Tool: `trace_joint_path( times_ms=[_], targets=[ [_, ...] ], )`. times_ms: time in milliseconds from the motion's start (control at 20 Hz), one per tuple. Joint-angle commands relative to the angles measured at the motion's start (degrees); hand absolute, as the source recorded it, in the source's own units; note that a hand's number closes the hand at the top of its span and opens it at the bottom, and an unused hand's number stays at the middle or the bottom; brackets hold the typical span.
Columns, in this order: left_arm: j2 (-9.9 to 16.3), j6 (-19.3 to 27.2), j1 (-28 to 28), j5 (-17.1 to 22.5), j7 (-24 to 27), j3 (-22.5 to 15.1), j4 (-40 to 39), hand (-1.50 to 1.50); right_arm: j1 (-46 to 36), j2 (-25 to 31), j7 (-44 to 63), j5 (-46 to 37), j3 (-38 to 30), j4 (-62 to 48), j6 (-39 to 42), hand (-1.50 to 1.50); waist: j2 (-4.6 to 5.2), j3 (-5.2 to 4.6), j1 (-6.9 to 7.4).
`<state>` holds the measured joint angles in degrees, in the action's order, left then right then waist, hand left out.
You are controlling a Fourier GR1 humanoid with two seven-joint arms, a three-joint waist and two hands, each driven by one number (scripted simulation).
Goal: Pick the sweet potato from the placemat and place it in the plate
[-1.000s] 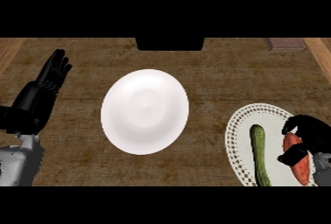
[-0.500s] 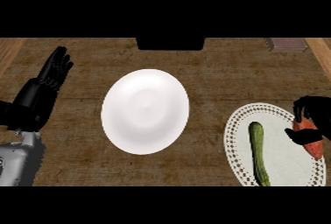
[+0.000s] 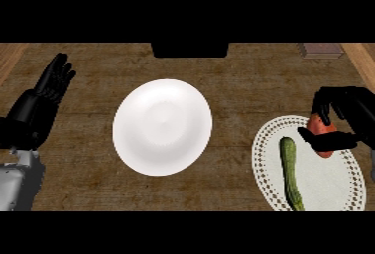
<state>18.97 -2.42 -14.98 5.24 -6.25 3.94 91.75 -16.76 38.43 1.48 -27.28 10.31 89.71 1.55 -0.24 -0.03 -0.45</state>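
The light is even and rather soft, as if from overhead. The white plate (image 3: 162,127) at the centre is the brightest thing in view, with only a faint grey shading across its bowl and no hard glare. The wooden counter (image 3: 249,79) reads dim and brownish (its grain is still clear right to the corners). Shadows are weak; none falls sharply beside the plate. The black hands, left hand (image 3: 45,94) at the upper left and right hand (image 3: 344,119) at the right edge, swallow the light and show little surface detail.
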Motion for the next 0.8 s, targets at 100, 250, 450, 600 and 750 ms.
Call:
trace_joint_path(
  times_ms=[100,250,450,600,750],
  targets=[
    [-1.73,1.07,-0.49,-1.43,-0.37,-0.95,0.22,0.00,-2.91,-5.96,2.50,5.94,0.33,9.11,3.76,1.50,0.17,0.01,0.36],
    [-1.74,-0.71,-0.74,-0.33,1.91,-0.04,-3.00,0.00,-4.32,-9.90,10.25,4.35,5.22,16.78,5.24,1.50,0.18,-0.04,0.21],
    [-0.74,-1.27,-2.21,-0.93,-0.77,0.75,-0.14,0.00,-11.58,-14.74,10.65,1.84,5.04,9.22,6.96,1.50,0.27,0.02,0.85],
    [0.12,-2.79,0.82,0.93,-0.56,1.98,2.25,0.00,-16.58,-21.27,20.02,-0.16,9.66,10.30,7.16,1.50,0.18,-0.01,1.34],
    [-1.79,-0.97,-2.80,-1.19,-3.46,0.03,0.71,0.00,-19.11,-26.06,21.96,0.03,10.34,8.67,8.44,1.50,0.22,0.01,0.86]
  ],
)
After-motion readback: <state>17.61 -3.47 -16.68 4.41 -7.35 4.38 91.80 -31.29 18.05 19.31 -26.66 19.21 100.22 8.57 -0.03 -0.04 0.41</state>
